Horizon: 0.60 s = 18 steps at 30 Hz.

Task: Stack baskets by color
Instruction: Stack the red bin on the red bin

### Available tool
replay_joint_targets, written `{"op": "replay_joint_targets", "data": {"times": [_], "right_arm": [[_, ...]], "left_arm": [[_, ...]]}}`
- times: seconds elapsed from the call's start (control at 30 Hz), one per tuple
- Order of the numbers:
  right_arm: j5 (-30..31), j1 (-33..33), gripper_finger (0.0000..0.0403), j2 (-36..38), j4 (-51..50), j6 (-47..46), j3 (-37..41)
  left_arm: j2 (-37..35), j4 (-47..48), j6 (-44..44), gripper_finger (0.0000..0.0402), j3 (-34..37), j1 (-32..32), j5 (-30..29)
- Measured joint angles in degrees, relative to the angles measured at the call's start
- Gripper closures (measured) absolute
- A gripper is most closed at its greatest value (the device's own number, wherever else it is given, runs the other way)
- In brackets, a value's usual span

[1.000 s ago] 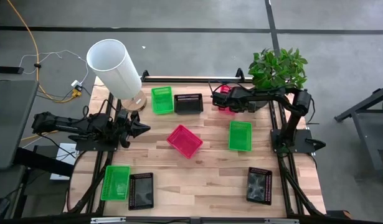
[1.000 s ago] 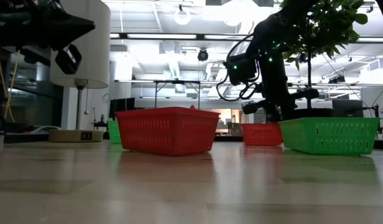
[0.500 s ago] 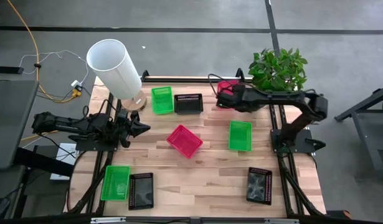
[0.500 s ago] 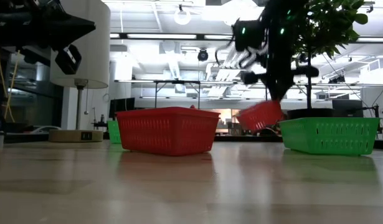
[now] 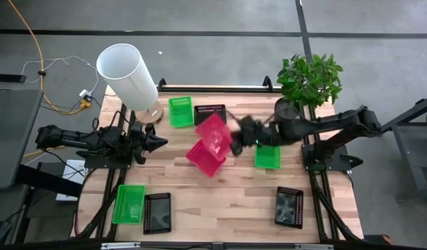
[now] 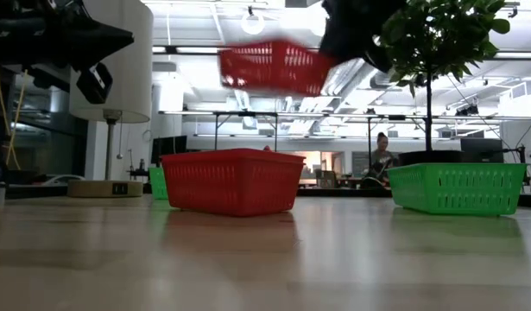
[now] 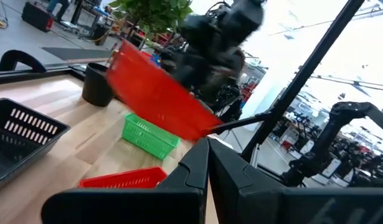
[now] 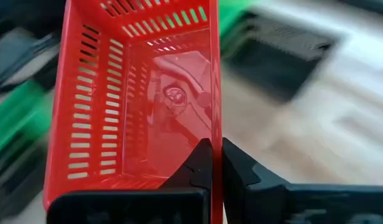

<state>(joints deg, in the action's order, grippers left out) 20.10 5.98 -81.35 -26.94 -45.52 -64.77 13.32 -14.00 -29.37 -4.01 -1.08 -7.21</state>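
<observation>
- The right tool [image 5: 235, 136] is out over the middle of the surface [image 5: 234, 194], its fingers pinched shut on the rim of a pink basket [image 5: 214, 132] that it carries in the air.
- From the low view that carried basket [image 6: 269, 67] hangs well above the wood, slightly tilted.
- In the right wrist view the fingers [image 8: 203, 163] clamp one long wall of the basket [image 8: 135, 99], whose open side faces the camera.
- Just below it a second pink basket [image 5: 205, 157] sits on the surface, turned at an angle; from above the two overlap.
- A green basket [image 5: 267, 154] lies just beside the right arm, toward the right edge.
- At the far edge a green basket [image 5: 180, 112] and a black basket [image 5: 210, 111] sit side by side, near the base of a tall white cylinder [image 5: 127, 76].
- At the near left corner another green basket [image 5: 129, 203] and black basket [image 5: 157, 212] sit touching.
- A third black basket [image 5: 289, 207] sits alone at the near right.
- The left tool [image 5: 156, 144] waits at the left side of the surface, closed on nothing, well apart from every basket.
- A potted plant [image 5: 309, 78] stands at the far right corner.
- A person [image 6: 382, 160] sits in the room beyond the surface.
</observation>
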Motion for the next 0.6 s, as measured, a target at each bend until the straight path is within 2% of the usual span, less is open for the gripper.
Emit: {"op": "replay_joint_targets", "data": {"times": [0.1,0.27,0.4,0.6], "right_arm": [[-2.94,4.22,0.0403,-1.92,1.89,-0.17,0.00],[-0.73,7.71,0.0403,-6.79,9.26,-0.64,0.00],[-0.39,6.38,0.0403,-11.10,14.44,-0.07,0.00],[-2.80,2.51,0.0403,-15.20,13.73,1.10,0.00]], "left_arm": [[0.00,-0.02,0.00,0.0401,0.00,-0.02,-1.04],[0.00,-0.02,-0.26,0.0401,0.00,0.00,-1.17],[0.00,-0.04,-0.48,0.0401,0.00,0.00,-1.17],[-0.02,-0.24,-0.50,0.0401,0.00,-0.01,-1.17]]}}
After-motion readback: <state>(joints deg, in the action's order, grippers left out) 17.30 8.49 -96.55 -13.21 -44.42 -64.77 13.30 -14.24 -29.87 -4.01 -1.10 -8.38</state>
